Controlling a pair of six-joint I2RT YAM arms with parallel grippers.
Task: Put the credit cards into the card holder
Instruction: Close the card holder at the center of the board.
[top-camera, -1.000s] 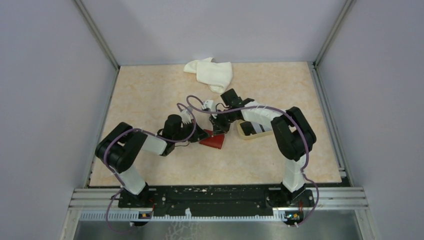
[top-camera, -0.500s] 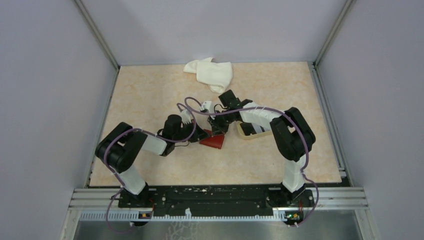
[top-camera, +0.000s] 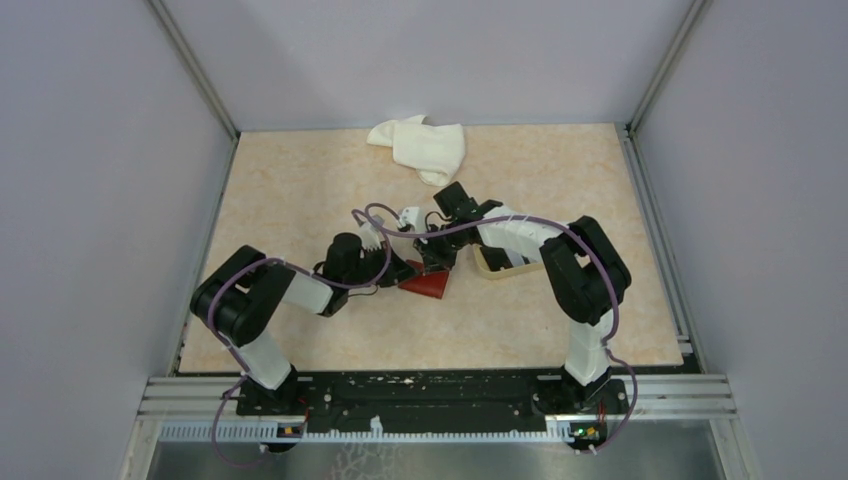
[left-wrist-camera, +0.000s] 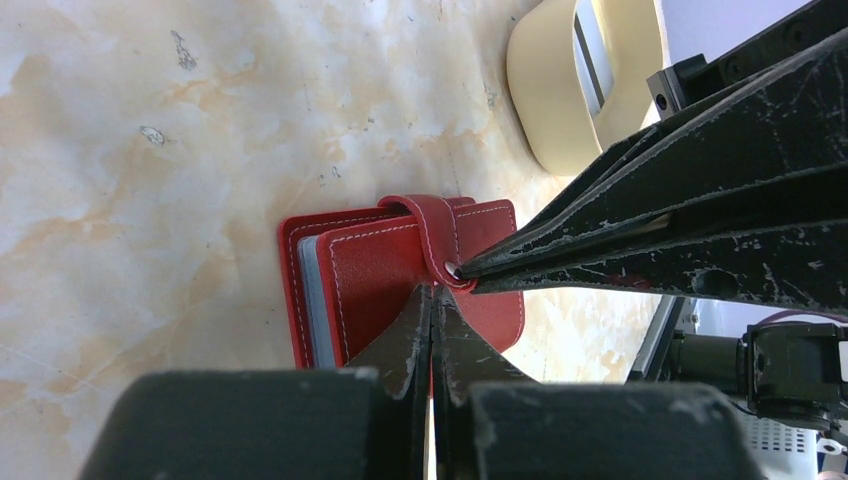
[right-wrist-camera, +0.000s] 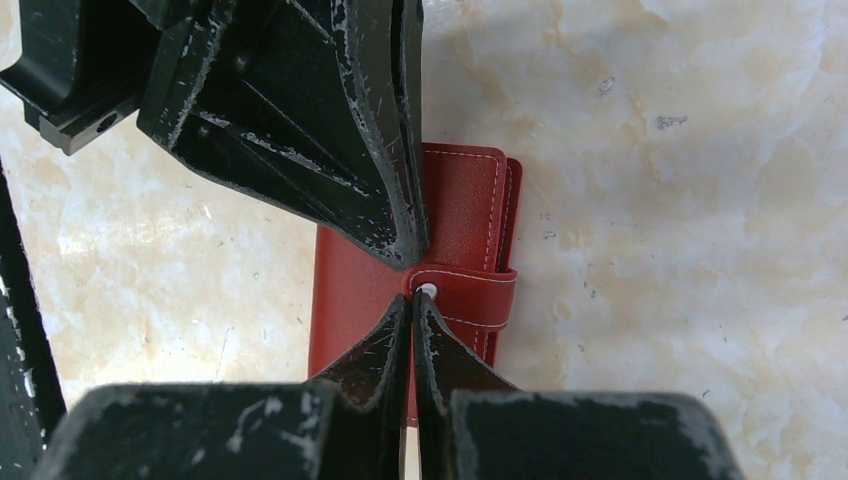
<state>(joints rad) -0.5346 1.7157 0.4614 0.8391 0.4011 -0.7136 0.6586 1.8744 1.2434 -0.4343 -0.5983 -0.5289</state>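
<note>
The dark red card holder (top-camera: 426, 284) lies folded on the table with its snap tab (right-wrist-camera: 468, 296) wrapped over the edge. It also shows in the left wrist view (left-wrist-camera: 372, 272), with pale sleeve edges at its open side. My left gripper (left-wrist-camera: 432, 292) is shut, tips pressed on the cover just beside the tab. My right gripper (right-wrist-camera: 413, 298) is shut, tips at the tab's metal snap (right-wrist-camera: 428, 291). Both grippers meet tip to tip over the holder (top-camera: 420, 266). A card (left-wrist-camera: 590, 40) lies in the beige tray.
The beige rounded tray (top-camera: 497, 268) sits just right of the holder, under the right forearm; it also shows in the left wrist view (left-wrist-camera: 545, 100). A white cloth (top-camera: 420, 146) lies at the back. Grey walls and rails enclose the table.
The right wrist has shifted slightly left and toward the front. The left gripper and the card holder stay almost where they were.
</note>
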